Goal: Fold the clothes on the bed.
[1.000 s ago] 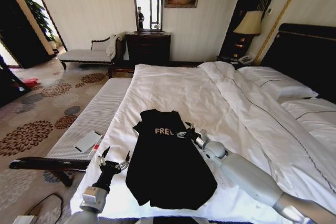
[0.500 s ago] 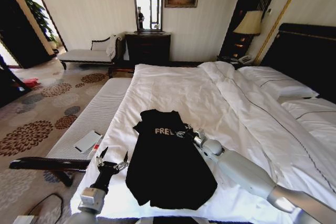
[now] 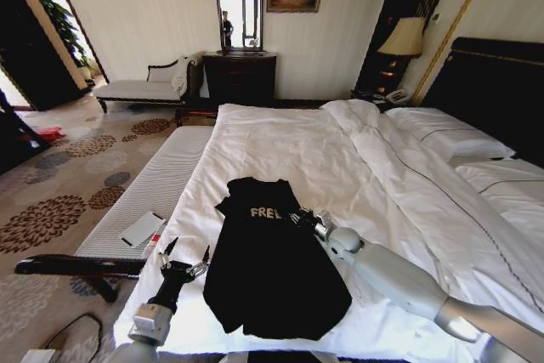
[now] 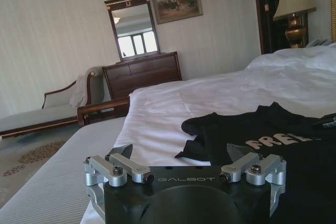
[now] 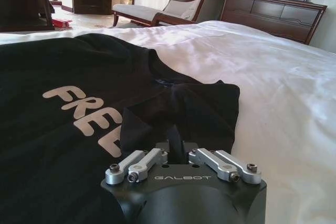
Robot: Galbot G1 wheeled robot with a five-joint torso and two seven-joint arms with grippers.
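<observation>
A: On the near part of the bed [image 3: 280, 138], the black T-shirt [image 3: 272, 269] was laid out on the white duvet, collar toward the far side, hem toward the near edge. The white "FRE" lettering [image 3: 264, 212] was partly covered by a fold of fabric.

B: Right gripper?

A: The right gripper [image 3: 299, 217] was placed at the shirt's chest, on the robot's right side of the garment. In the right wrist view, the right gripper [image 5: 176, 148] was seen pinched narrow on a raised fold of black cloth, next to the lettering [image 5: 86, 113].

B: Left?

A: The left gripper [image 3: 184, 254] was held just beside the shirt's left edge, near the bed's corner, over the white sheet. Its fingers were spread wide, nothing was held. The same was confirmed in the left wrist view [image 4: 181, 156]: the shirt [image 4: 273, 140] was seen lying ahead, apart from the fingertips.

B: Surroundings?

A: A pale bench [image 3: 153, 189] was set alongside the bed on the robot's left, with a flat white card-like item [image 3: 142, 229] on it. A dark dresser [image 3: 240, 78] with a mirror was seen at the far wall.
</observation>
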